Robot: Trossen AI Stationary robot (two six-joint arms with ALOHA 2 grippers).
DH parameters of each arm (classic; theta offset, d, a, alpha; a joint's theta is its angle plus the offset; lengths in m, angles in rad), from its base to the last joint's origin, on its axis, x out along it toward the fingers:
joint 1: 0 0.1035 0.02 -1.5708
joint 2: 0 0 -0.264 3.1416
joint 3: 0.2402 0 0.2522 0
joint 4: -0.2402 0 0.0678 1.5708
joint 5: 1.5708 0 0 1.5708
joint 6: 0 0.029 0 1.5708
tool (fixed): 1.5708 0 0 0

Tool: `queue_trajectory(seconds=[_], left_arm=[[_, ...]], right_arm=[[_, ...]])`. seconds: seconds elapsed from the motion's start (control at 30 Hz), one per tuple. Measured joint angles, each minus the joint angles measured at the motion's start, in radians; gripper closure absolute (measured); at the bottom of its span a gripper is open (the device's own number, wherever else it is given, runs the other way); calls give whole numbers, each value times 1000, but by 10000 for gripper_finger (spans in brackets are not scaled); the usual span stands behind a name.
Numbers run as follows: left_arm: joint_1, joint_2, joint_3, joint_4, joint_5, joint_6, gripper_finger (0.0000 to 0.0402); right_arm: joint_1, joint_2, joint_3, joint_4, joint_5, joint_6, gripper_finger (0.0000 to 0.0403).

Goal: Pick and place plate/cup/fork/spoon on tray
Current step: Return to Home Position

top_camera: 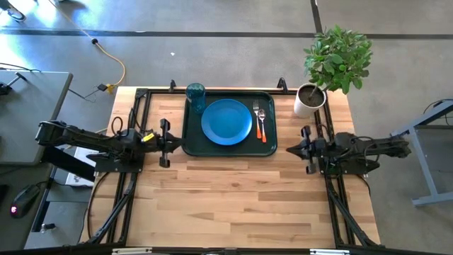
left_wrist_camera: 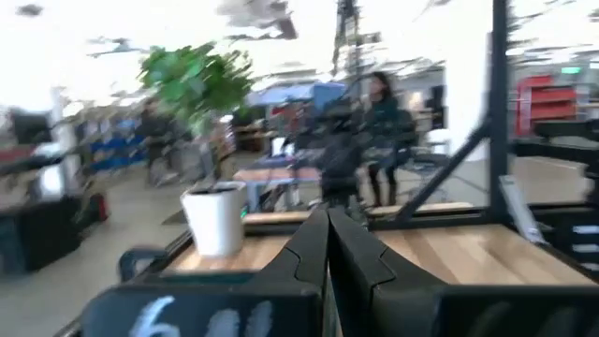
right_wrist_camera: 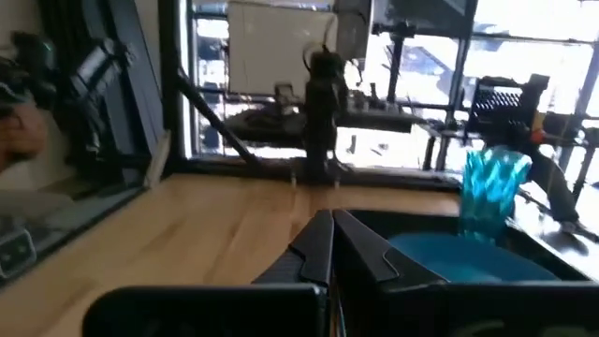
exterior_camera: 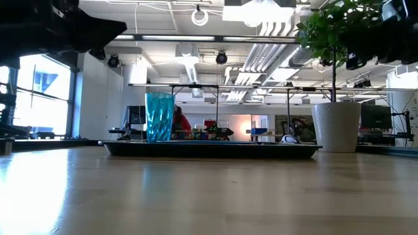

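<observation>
The dark-green tray (top_camera: 191, 145) lies at the table's far middle. On it rest the blue plate (top_camera: 226, 122), the teal cup (top_camera: 195, 93) upright at its far left corner, and the fork (top_camera: 257, 120) and spoon (top_camera: 263, 124) side by side at its right. The cup (exterior_camera: 159, 117) and tray (exterior_camera: 209, 149) also show in the low view. My left gripper (top_camera: 181, 141) is shut and empty just left of the tray. My right gripper (top_camera: 289, 149) is shut and empty right of the tray. The cup (right_wrist_camera: 494, 187) and plate (right_wrist_camera: 468, 255) show in the right wrist view.
A white pot with a green plant (top_camera: 309, 100) stands at the table's far right corner, close to the tray's right end. Black frame rails (top_camera: 134, 120) run along the left and right sides. The near half of the table is bare wood (top_camera: 233, 205).
</observation>
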Motion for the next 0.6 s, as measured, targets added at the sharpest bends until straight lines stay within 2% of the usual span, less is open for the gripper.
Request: queue_trajectory(seconds=[0.13,0.37,0.5,0.6], left_arm=[[-1,0,0,20,83,49,401],[32,-16,0,46,56,48,401],[42,-133,1,13,59,43,401],[42,-258,1,-153,42,45,401]], right_arm=[[0,1,-27,-50,40,-23,403],[0,1,-27,-57,-23,-52,403],[0,1,-28,-60,-46,-54,403],[0,1,-28,-60,-46,-73,403]])
